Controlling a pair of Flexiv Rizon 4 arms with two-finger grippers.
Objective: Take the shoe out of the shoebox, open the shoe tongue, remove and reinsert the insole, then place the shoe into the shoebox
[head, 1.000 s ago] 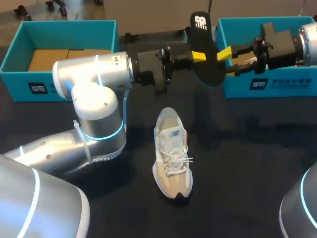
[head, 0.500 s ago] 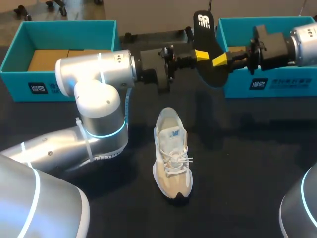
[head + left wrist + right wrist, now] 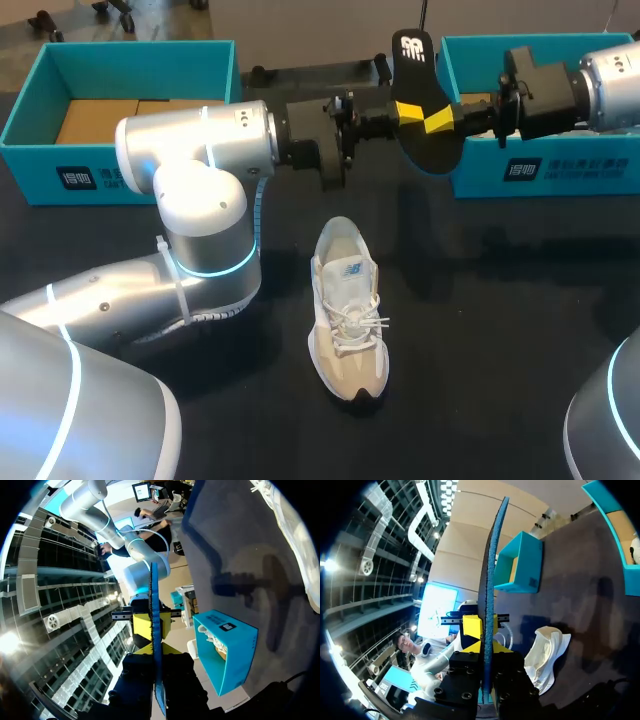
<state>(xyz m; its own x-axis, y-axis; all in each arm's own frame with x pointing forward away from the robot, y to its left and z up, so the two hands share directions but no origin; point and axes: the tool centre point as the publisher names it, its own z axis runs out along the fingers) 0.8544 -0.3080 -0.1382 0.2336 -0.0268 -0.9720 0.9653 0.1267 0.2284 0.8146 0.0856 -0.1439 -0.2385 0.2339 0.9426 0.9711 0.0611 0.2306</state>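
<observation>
Black insole (image 3: 432, 150) aloft: my left pincer (image 3: 405, 110) clamped on it, my right pincer (image 3: 437, 121), agape a second ago, now nipped on it too; handover before reinsertion, I judge.

Cream and white lace-up sneaker (image 3: 348, 320), upright on its sole, white laces loose, small blue mark on the tongue, dark toe tip toward the near side and heel toward the far side. Black foam insole (image 3: 430, 150) with a white mark at its upper end, off the surface, in the air beyond the sneaker's heel and slightly to its right, steeply tilted. Open teal cardboard shoebox (image 3: 50, 175) beyond and well left of the sneaker, brown card inside; second teal cardboard shoebox (image 3: 560, 170) beyond and to the sneaker's right.
</observation>
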